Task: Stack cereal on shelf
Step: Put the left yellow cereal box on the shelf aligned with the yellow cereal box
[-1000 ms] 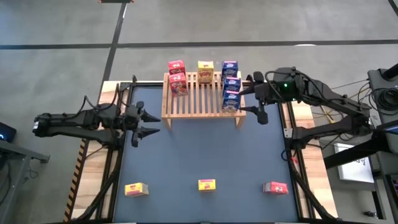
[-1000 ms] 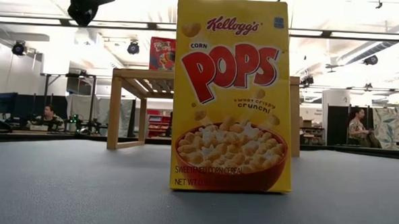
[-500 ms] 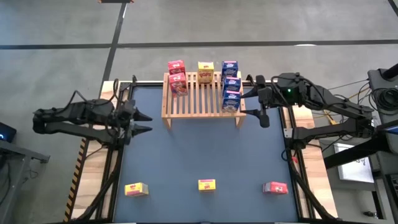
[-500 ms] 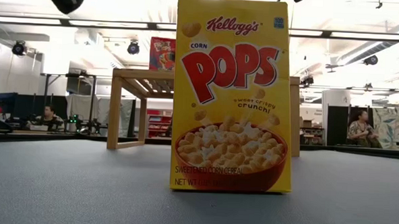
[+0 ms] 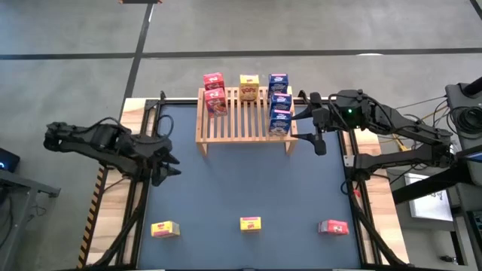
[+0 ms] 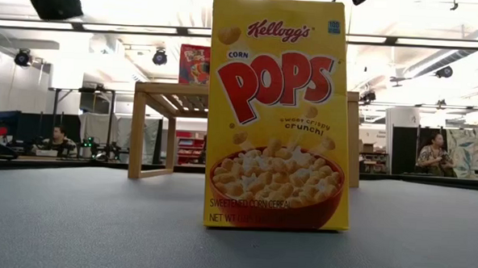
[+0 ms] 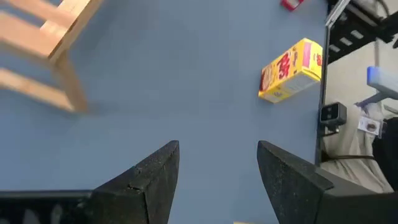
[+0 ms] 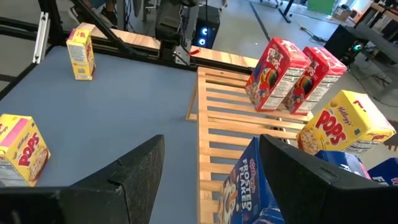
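Left gripper (image 7: 217, 180) hangs over the blue desk (image 7: 174, 81) with its two dark fingers (image 7: 149, 174) spread and nothing between them. Past them sits a yellow cereal box (image 7: 291, 70) near the desk's edge — and a wooden shelf leg (image 7: 65, 68) off to the side.

Floor (image 5: 316, 26) was grey concrete with a dark line across it. Ceiling strip lights (image 6: 437, 42) were lit, spot lamps (image 6: 22, 57) hung at left. Desks with gear sat behind; seated person (image 6: 59, 137) left, another person (image 6: 431, 150) right.
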